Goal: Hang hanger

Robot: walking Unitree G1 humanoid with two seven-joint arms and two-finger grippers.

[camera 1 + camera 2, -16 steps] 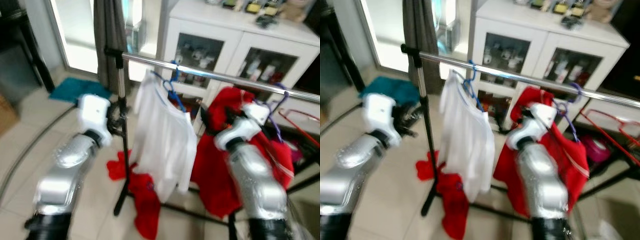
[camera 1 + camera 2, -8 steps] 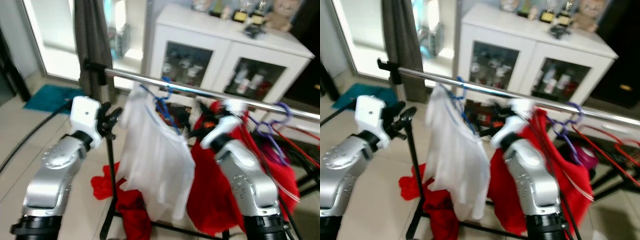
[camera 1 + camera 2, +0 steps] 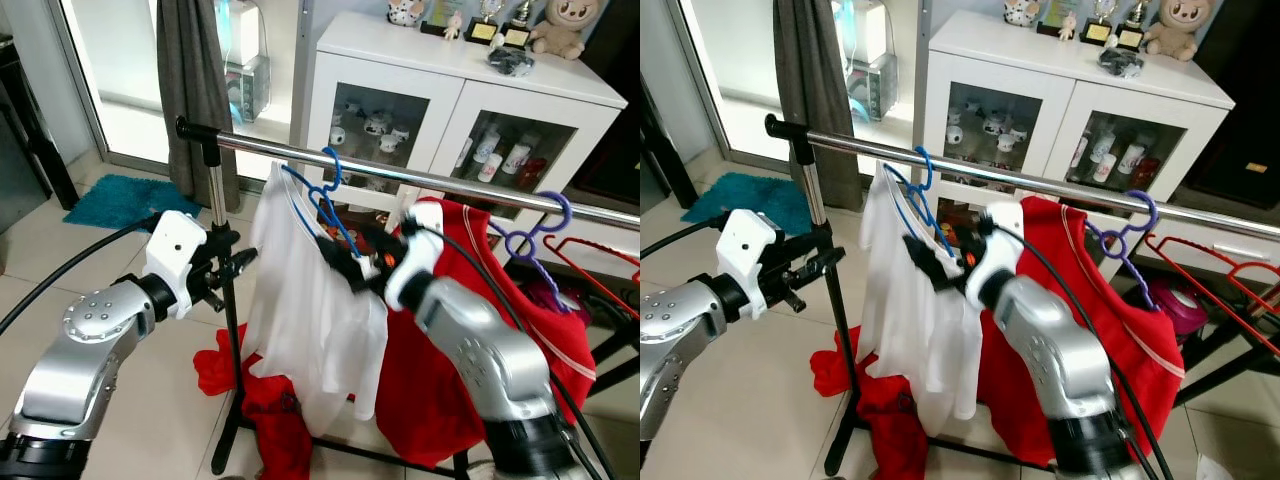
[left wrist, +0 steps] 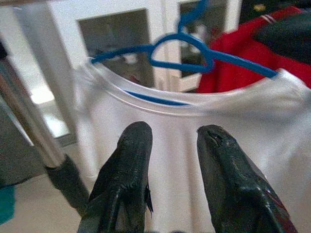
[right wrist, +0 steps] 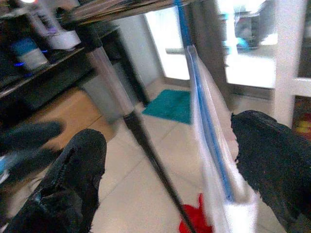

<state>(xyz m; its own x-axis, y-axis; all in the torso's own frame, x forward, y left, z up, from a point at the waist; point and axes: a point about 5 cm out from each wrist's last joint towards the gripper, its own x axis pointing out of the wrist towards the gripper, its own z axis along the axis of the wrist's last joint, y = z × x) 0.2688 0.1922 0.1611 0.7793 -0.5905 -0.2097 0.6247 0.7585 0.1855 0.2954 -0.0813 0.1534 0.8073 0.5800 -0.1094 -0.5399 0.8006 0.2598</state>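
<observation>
Right hand [image 3: 352, 268] spread wide, straddling the blue hanger [image 3: 325, 205] at its shoulder. Hanger already hooked on the rail [image 3: 400, 178], carrying the white shirt [image 3: 310, 320], long axis toward the hand. Left hand [image 3: 240, 262] parted, farther off.

a steel rail [image 3: 420, 178] carries a blue hanger [image 3: 330, 195] with a white shirt [image 3: 310, 310], plus a purple hanger [image 3: 535, 235].

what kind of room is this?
Likely a home living or laundry area: a garment rack with a white shirt on a blue hanger, and a white display cabinet.
</observation>
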